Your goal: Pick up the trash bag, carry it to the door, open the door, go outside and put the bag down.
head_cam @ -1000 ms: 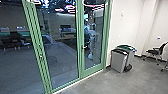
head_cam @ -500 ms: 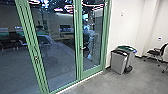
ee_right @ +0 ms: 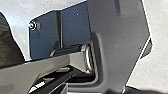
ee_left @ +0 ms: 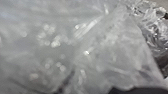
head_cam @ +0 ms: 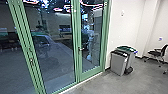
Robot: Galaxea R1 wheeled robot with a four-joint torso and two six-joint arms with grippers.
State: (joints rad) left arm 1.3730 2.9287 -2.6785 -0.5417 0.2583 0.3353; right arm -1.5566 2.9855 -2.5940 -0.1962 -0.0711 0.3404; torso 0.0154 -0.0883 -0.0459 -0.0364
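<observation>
Clear, crumpled plastic of the trash bag (ee_left: 95, 42) spreads across the left wrist view, close to the camera, with bright glints on its folds. What my left gripper's grip on it looks like is hidden behind the plastic. In the head view the green-framed glass door (head_cam: 91, 45) stands shut, its handle (head_cam: 81, 49) on the left side of its frame. The right wrist view has the robot's own dark plate and jointed bar over pale floor; how my right gripper stands cannot be made out.
Right of the door, two grey bins (head_cam: 118, 62) stand against the white wall (head_cam: 125, 25). A black office chair (head_cam: 157, 53) is at the far right. Large glass panels (head_cam: 53, 55) in green frames run along the left, with reflections in them. Grey floor (head_cam: 107, 83) lies in front.
The head camera's picture has shifted slightly: the left green frame sits farther left and the door handle a little more to the left. The door is still shut.
</observation>
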